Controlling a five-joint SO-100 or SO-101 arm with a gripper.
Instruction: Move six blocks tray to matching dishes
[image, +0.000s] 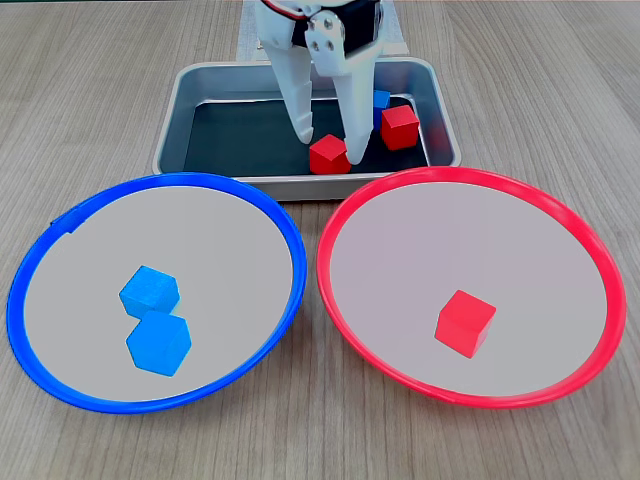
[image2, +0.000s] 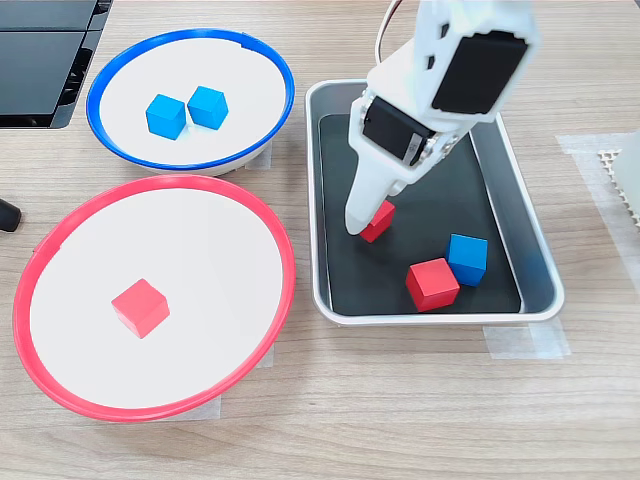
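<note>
In both fixed views my white gripper (image: 332, 150) (image2: 373, 217) reaches down into the silver tray (image: 188, 100) (image2: 522, 205). Its two fingers are on either side of a red block (image: 329, 158) (image2: 381, 222) that sits at the tray's black floor. Another red block (image: 400, 126) (image2: 432, 284) and a blue block (image: 381, 99) (image2: 467, 259) lie in the tray beside it. The blue-rimmed dish (image: 220, 260) (image2: 240, 125) holds two blue blocks (image: 149, 292) (image2: 166, 115). One red block (image: 465, 322) (image2: 140, 306) lies in the red-rimmed dish (image: 430, 240) (image2: 200, 250).
The two dishes stand side by side, close to the tray's long wall. A black device (image2: 45, 60) lies at the table's top left in a fixed view. A white perforated piece (image2: 626, 170) sits at the right edge.
</note>
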